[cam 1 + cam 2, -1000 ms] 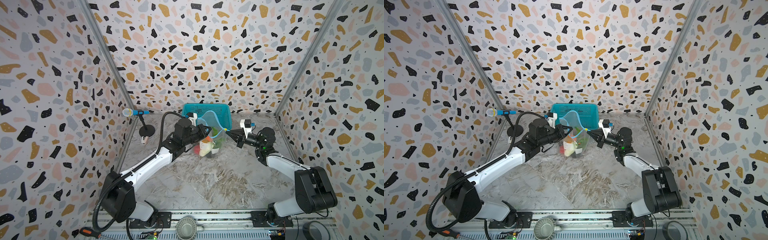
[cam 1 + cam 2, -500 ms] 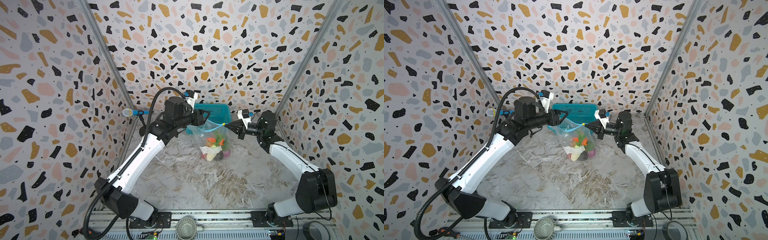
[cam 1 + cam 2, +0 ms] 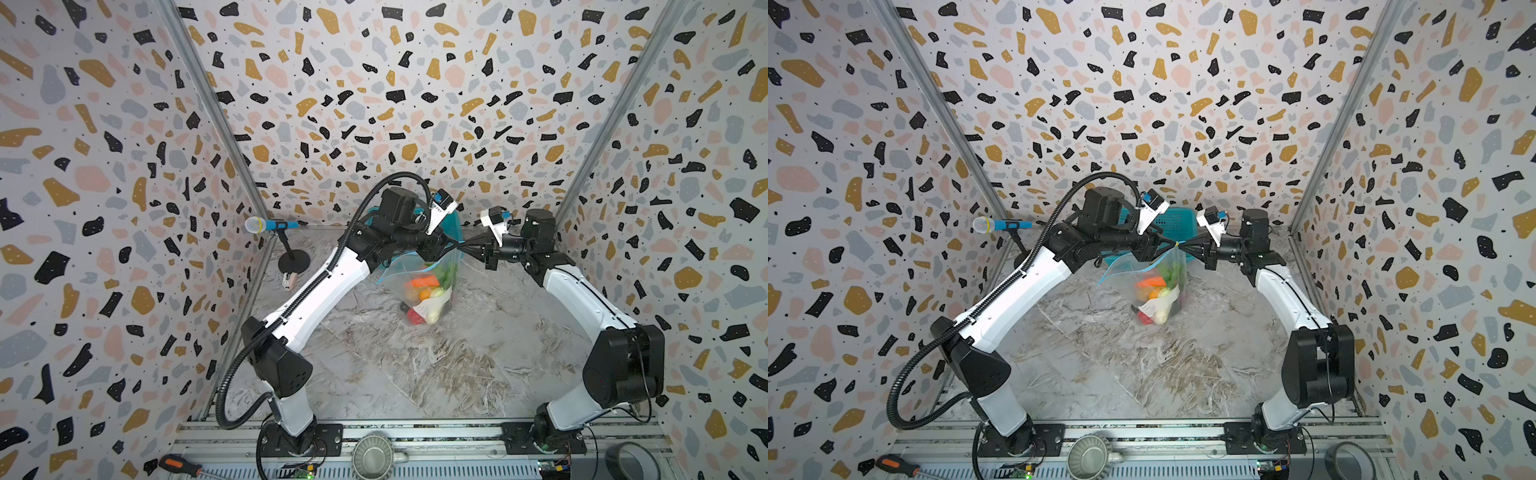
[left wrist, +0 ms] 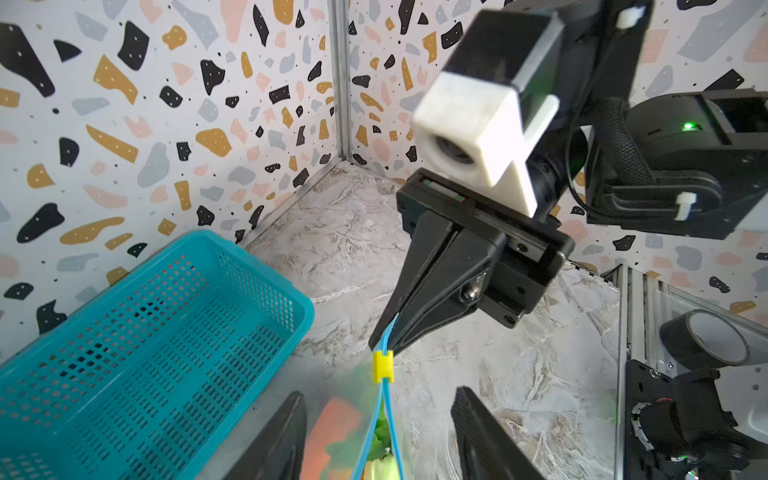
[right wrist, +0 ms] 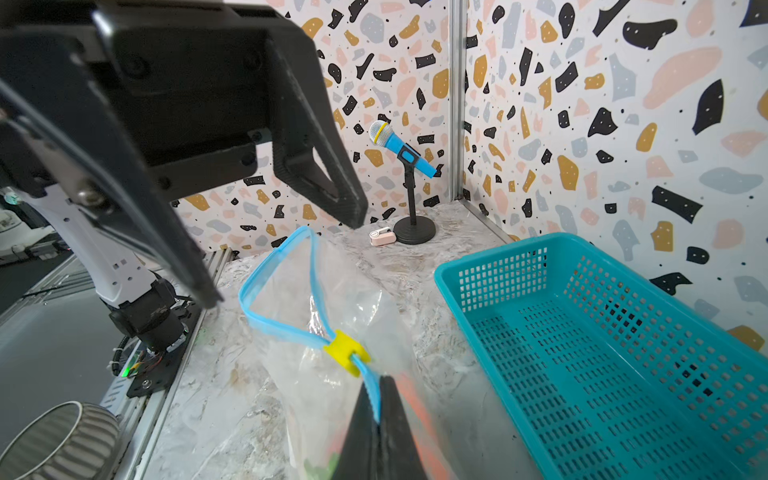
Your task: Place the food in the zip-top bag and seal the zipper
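Now for the seal — bag loaded, slider waiting.
In both top views the bag [image 3: 395, 276] hangs above the table [image 3: 374, 365] from the right gripper [image 3: 1181, 246], food [image 3: 424, 283] inside. Left wrist view: the left gripper [image 4: 380, 392] stands apart, straddling the zipper [image 4: 376, 424] without gripping it — the yellow slider [image 4: 382, 365] sits against the right gripper's tips. Right wrist view: those tips pinch the zipper's end; the bag gapes open past the slider. My call: close squarely on the slider, then pull straight along the zipper, right side holding taut.
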You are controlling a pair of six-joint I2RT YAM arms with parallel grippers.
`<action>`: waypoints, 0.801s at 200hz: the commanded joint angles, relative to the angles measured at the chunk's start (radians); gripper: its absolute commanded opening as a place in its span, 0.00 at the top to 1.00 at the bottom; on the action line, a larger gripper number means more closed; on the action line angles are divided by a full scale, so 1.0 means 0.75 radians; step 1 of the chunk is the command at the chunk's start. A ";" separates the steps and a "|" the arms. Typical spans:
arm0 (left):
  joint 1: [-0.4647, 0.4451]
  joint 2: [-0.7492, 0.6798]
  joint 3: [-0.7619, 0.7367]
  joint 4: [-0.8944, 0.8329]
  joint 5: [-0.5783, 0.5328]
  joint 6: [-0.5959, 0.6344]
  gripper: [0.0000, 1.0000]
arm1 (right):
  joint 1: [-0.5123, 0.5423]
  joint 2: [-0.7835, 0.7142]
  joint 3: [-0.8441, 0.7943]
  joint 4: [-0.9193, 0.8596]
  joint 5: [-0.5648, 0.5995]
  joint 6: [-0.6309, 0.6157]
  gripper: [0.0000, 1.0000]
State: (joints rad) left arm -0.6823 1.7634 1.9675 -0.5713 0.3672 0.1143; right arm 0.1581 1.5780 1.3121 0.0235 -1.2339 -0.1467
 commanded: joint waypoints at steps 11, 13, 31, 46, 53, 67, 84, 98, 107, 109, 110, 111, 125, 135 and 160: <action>-0.015 0.038 0.082 0.013 -0.071 0.062 0.41 | -0.020 0.036 0.143 -0.208 -0.068 -0.014 1.00; -0.015 0.043 0.085 0.013 -0.072 0.062 0.41 | -0.020 0.039 0.150 -0.219 -0.072 -0.020 1.00; -0.015 0.086 0.133 -0.009 -0.046 0.064 0.42 | -0.021 0.060 0.185 -0.290 -0.096 -0.062 1.00; -0.017 0.135 0.197 -0.062 -0.007 0.070 0.42 | -0.021 0.053 0.178 -0.286 -0.099 -0.068 1.00; -0.019 0.158 0.232 -0.092 -0.008 0.071 0.42 | -0.021 0.047 0.171 -0.278 -0.099 -0.067 1.00; -0.019 0.205 0.296 -0.145 -0.011 0.064 0.43 | -0.020 0.032 0.153 -0.246 -0.101 -0.050 1.00; -0.023 0.233 0.319 -0.151 -0.006 0.045 0.45 | -0.021 0.016 0.122 -0.185 -0.097 -0.005 1.00; -0.027 0.244 0.323 -0.150 -0.016 0.030 0.47 | -0.021 0.008 0.117 -0.182 -0.093 0.002 1.00; -0.028 0.249 0.326 -0.160 -0.018 0.028 0.49 | -0.023 0.004 0.116 -0.183 -0.092 0.005 1.00; -0.029 0.250 0.328 -0.162 -0.018 0.026 0.49 | -0.023 0.002 0.115 -0.183 -0.093 0.005 1.00; -0.029 0.251 0.328 -0.162 -0.019 0.026 0.50 | -0.023 0.002 0.116 -0.183 -0.094 0.005 1.00; -0.029 0.251 0.328 -0.163 -0.018 0.027 0.50 | -0.024 0.000 0.116 -0.183 -0.095 0.005 1.00; -0.031 0.251 0.332 -0.173 -0.024 0.023 0.53 | -0.026 -0.005 0.110 -0.170 -0.095 0.013 1.00; -0.036 0.251 0.331 -0.176 -0.026 0.021 0.56 | -0.028 -0.010 0.107 -0.156 -0.095 0.026 1.00; -0.064 0.245 0.336 -0.187 -0.067 0.040 0.64 | -0.031 -0.015 0.105 -0.142 -0.097 0.039 1.00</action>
State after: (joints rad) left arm -0.7086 1.9606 2.1818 -0.7033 0.3370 0.1387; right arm 0.1410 1.6234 1.3922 -0.1181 -1.2758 -0.1406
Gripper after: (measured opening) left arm 0.398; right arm 0.049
